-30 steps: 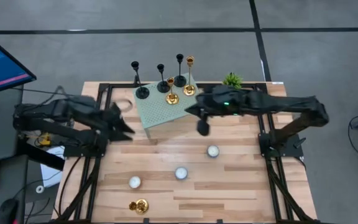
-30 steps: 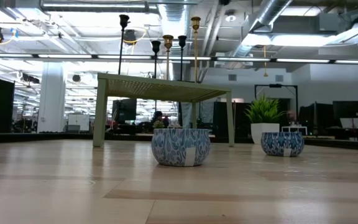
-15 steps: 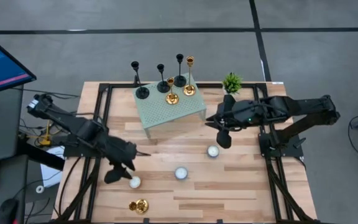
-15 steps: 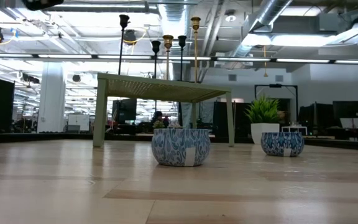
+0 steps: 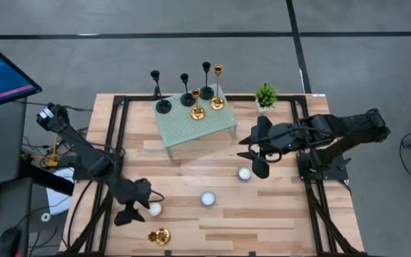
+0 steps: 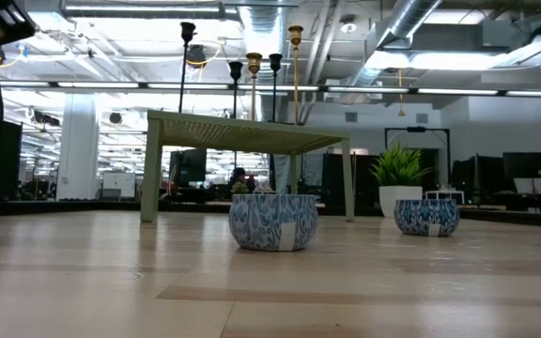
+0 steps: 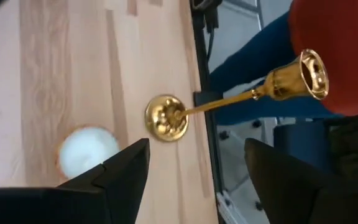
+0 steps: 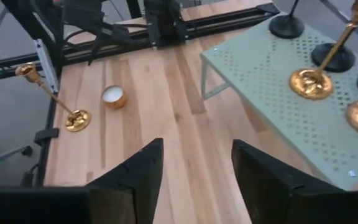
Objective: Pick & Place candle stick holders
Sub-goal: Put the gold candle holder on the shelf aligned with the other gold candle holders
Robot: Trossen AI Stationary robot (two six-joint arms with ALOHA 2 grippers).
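A tall gold candle stick holder (image 5: pixel 160 235) stands upright on its round base (image 7: pixel 166 118) near the table's front edge, left of the middle. My left gripper (image 5: pixel 140 207) hangs open just behind it, next to a white tealight (image 7: pixel 89 152), and touches neither. Several more holders stand on a small pale-green table (image 5: pixel 195 123) at the back: black ones (image 5: pixel 163 106) and gold ones (image 5: pixel 197 112). My right gripper (image 5: pixel 257 148) hovers open over the wood to the right of that table, with nothing between its fingers (image 8: pixel 135 180).
Two more tealights (image 5: pixel 207 198) (image 5: pixel 244 173) sit on the wood in mid-table. A small green potted plant (image 5: pixel 265 93) stands at the back right. A person in a red top (image 7: pixel 340 50) stands beyond the front edge. Bare wood lies front right.
My left gripper has swung from the left side toward the table's near edge and come down, ending close to the gold holder at the front. My right gripper has drawn away from the green table toward the right edge and has opened. No holder has moved.
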